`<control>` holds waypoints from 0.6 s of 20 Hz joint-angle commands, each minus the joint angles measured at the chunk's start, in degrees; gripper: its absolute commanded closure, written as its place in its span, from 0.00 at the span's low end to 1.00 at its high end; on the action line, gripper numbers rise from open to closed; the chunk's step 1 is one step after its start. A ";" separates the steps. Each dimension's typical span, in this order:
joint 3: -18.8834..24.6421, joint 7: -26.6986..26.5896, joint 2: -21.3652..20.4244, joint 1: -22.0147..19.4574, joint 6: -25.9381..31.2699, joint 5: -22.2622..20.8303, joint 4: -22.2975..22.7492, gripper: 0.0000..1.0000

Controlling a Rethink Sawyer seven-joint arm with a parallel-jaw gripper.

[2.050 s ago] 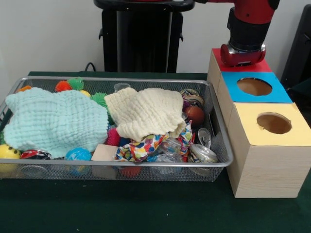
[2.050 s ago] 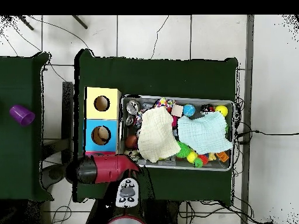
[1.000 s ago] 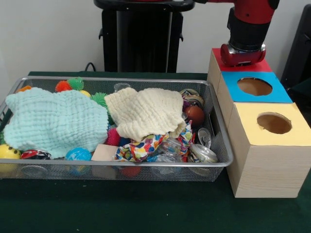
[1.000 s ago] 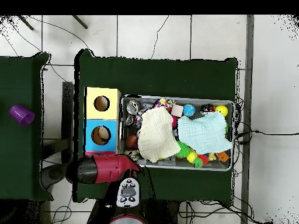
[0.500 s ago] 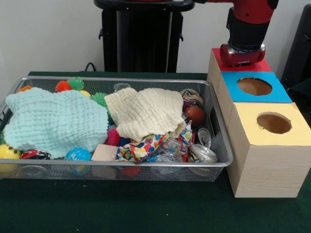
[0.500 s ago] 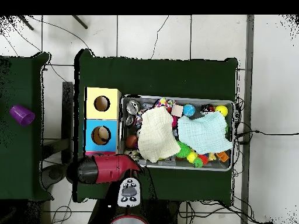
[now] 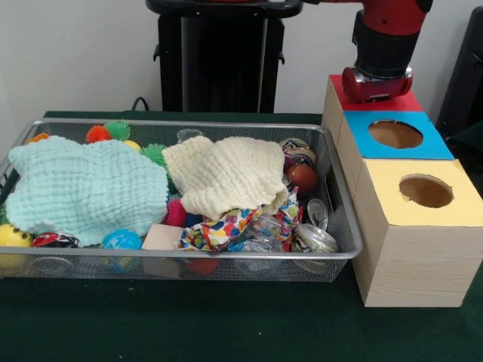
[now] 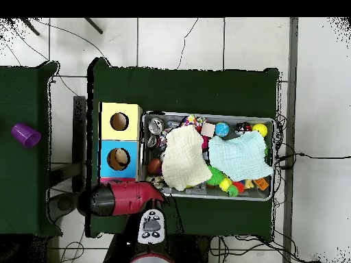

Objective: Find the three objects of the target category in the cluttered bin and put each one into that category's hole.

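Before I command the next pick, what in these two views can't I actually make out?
- Gripper: neither view shows its fingers; the arm's end sits over the red box and covers it in the overhead view.
- Red box's hole: hidden by the arm in both views.
- Under the mint cloth and cream cloth: contents covered in both views.
- Cans at the bin's box end: labels too small to read.

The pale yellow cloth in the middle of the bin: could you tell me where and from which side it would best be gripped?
Probably from straight above, pinching the raised fold of the pale yellow cloth near its middle. It lies crumpled and loose over other items in the wire bin, so its folds give something to pinch, while its edges lie beside the mint cloth and over colourful clutter.
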 commanded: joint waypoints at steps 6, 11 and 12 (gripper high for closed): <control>1.27 10.24 -5.48 -1.48 0.41 1.59 -1.70 1.00; 0.19 10.19 -9.75 -0.73 4.40 1.77 -1.02 1.00; 0.33 10.07 -10.05 -0.91 4.54 1.76 -0.90 1.00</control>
